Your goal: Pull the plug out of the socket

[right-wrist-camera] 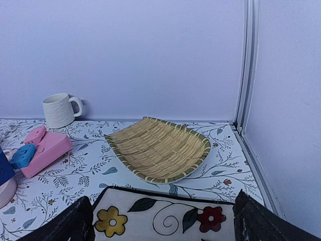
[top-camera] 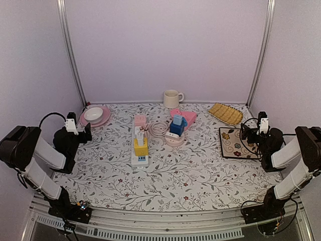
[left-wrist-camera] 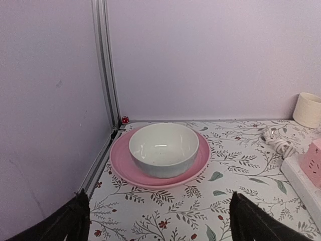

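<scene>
Sitting mid-table on the strip (top-camera: pixel 140 160), yellow plug (top-camera: pixel 141 147) has open cloth (top-camera: pixel 170 183) on the near side. Both wide open and holding nothing, left gripper (top-camera: pixel 86 132) and right gripper (top-camera: pixel 245 131) hang at the cloth's side edges. Wrist views miss the plug: left sees bowl (left-wrist-camera: pixel 163 149), right sees tray (right-wrist-camera: pixel 158 148).

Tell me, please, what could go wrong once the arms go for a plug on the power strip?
The power strip looks unfastened, so a pull may lift it along with the plug.
The yellow plug and pink plug crowd the same strip; wide jaws could catch the wrong one.
The coiled cable beside it could snag.
</scene>
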Controlling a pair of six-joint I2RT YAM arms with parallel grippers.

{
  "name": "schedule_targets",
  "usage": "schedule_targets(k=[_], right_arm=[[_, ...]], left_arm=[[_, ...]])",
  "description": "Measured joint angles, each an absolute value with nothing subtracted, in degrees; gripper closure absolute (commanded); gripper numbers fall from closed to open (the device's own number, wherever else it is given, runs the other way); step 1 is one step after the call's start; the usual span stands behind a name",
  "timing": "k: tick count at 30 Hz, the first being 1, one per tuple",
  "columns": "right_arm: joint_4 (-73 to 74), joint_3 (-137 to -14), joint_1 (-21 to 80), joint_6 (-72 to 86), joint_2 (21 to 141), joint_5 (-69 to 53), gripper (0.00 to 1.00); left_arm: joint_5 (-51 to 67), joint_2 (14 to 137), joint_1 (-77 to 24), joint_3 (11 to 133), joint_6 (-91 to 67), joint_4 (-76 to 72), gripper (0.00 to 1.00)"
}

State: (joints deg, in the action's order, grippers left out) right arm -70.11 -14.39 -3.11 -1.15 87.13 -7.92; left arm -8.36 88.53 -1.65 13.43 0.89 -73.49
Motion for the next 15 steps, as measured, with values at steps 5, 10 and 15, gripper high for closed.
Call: schedule_targets(k=[5, 10, 15], right_arm=[[-70.1, -14.4, -3.1, -1.1, 87.1, -7.9, 0.01], [-70.1, -14.4, -3.1, -1.1, 87.1, -7.9, 0.01], [-70.1, -14.4, -3.1, -1.1, 87.1, -7.9, 0.01]], left_arm=[[-8.4, 88.5, -1.7, 13.4, 0.9, -73.5, 0.03], [-8.4, 88.5, -1.7, 13.4, 0.9, -73.5, 0.03], [-8.7, 87.1, -1.7, 15.4, 0.9, -68.4, 0.03]])
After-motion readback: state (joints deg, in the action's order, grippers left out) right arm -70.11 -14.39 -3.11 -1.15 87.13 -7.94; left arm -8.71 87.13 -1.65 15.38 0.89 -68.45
